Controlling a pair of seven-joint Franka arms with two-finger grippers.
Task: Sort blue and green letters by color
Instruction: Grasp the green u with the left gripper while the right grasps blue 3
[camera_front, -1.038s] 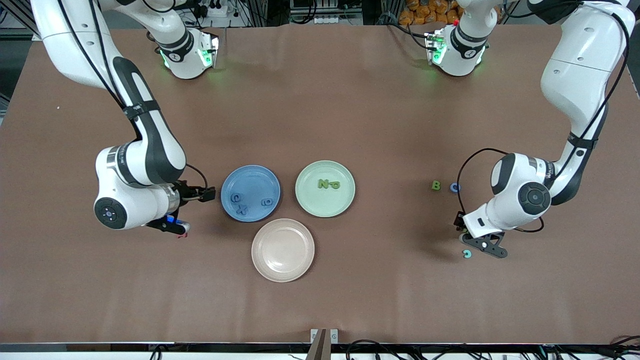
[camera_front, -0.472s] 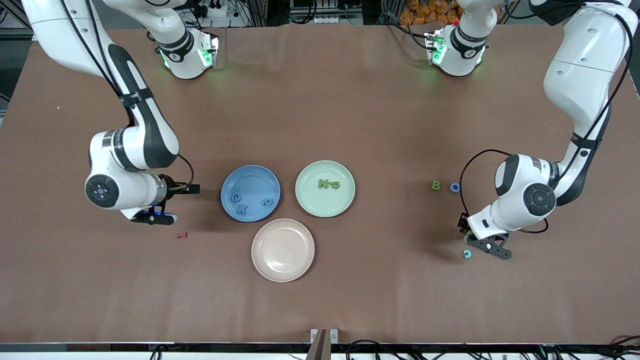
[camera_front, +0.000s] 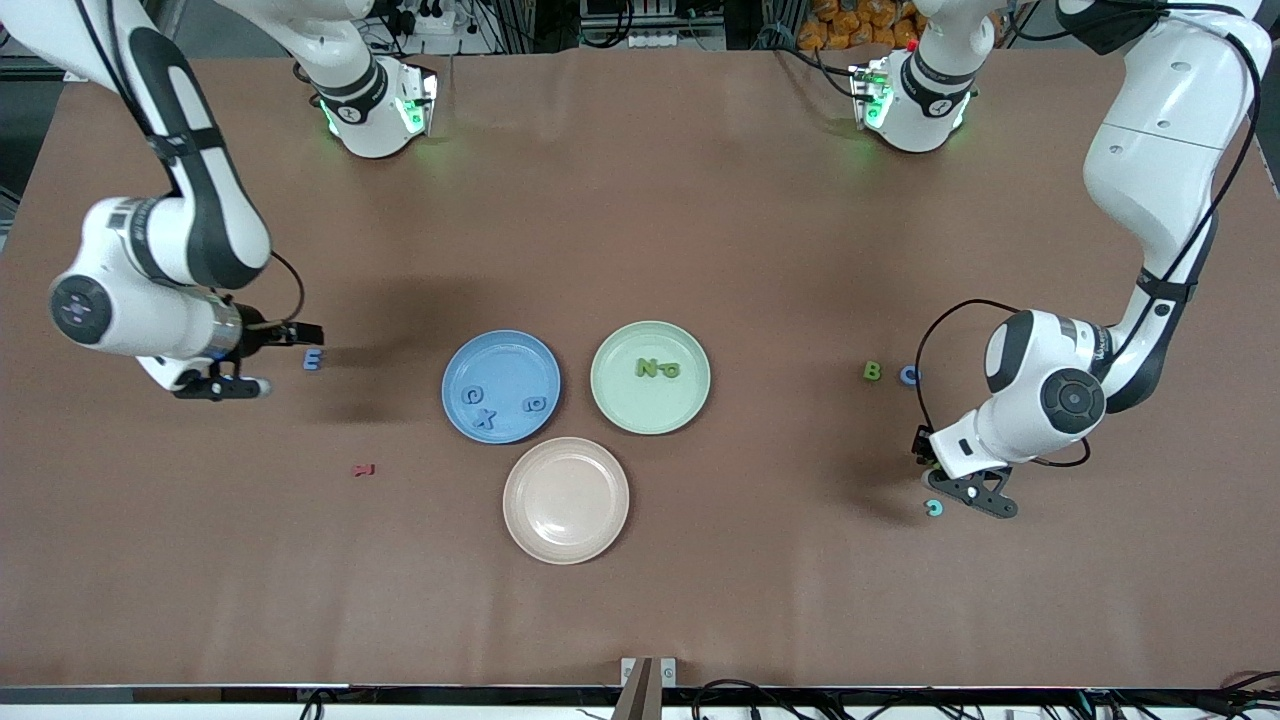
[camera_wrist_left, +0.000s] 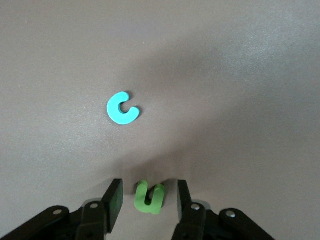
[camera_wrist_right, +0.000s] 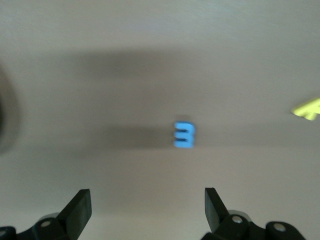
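Note:
The blue plate (camera_front: 505, 350) holds three blue letters (camera_front: 484, 418). The green plate (camera_front: 650, 410) holds two olive green letters (camera_front: 657, 369). A blue E (camera_front: 313, 360) lies on the table beside my right gripper (camera_front: 235, 387), which is open and empty; the E also shows in the right wrist view (camera_wrist_right: 184, 135), ahead of the right gripper (camera_wrist_right: 147, 210). A green B (camera_front: 872, 371) and a blue O (camera_front: 909, 375) lie near the left arm. My left gripper (camera_front: 962, 490) is low and open, its fingers either side of a green U (camera_wrist_left: 149, 198). A teal C (camera_front: 934, 508) lies just ahead of it (camera_wrist_left: 122, 108).
An empty pink plate (camera_front: 566, 500) sits nearer the front camera than the two other plates. A dark red letter (camera_front: 364, 469) lies on the table toward the right arm's end. A yellow letter (camera_wrist_right: 307, 108) shows at the edge of the right wrist view.
My right gripper has moved off the dark red letter toward the right arm's end of the table, uncovering the blue E. The left gripper has hardly moved.

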